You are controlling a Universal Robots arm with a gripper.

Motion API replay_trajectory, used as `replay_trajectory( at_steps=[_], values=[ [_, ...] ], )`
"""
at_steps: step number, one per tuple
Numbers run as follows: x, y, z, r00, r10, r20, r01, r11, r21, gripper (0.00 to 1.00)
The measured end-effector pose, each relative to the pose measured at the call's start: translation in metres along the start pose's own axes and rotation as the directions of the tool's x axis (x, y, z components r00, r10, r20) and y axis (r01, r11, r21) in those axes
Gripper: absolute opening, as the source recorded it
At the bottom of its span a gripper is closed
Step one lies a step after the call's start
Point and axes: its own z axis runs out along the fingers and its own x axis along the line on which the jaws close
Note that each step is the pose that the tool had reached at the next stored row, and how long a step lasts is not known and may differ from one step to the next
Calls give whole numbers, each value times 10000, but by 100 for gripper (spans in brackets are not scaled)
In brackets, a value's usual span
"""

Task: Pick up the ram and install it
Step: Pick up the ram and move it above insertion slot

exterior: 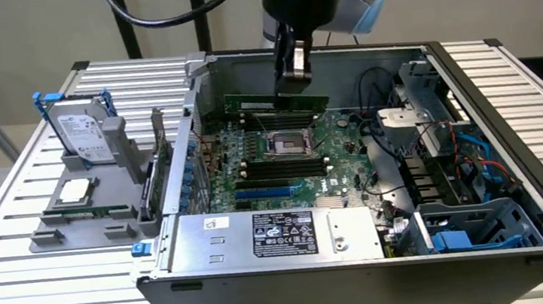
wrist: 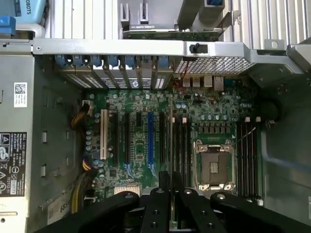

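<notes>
Jaws clamped on top edge of ram (exterior: 251, 103). Gripper (exterior: 294, 80) hangs inside open computer case (exterior: 508, 97), at far end. Ram stands on long edge, level, over far black slots (exterior: 247, 117), just beyond processor socket (exterior: 286, 144). Seated or just above slot: cannot tell. Wrist view: black fingers (wrist: 158, 204) cut off at frame edge, stick edge-on between them, hard to make out. At exterior view's left, grey holder (exterior: 59, 238) carries hard drive (exterior: 82, 130) and processor chip (exterior: 75, 190). Thin green strip (exterior: 86, 212) there too, unclear.
</notes>
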Motion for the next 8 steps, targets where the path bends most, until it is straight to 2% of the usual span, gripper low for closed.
replay_trajectory(
  at_steps=[2,5,8],
  values=[
    [-30,-59,24,10000,-1,2,1,10000,0,14],
    [-65,-72,74,10000,-9,3,9,10000,17,14],
    [-85,-76,120,10000,-43,4,43,9999,98,14]
  ],
)
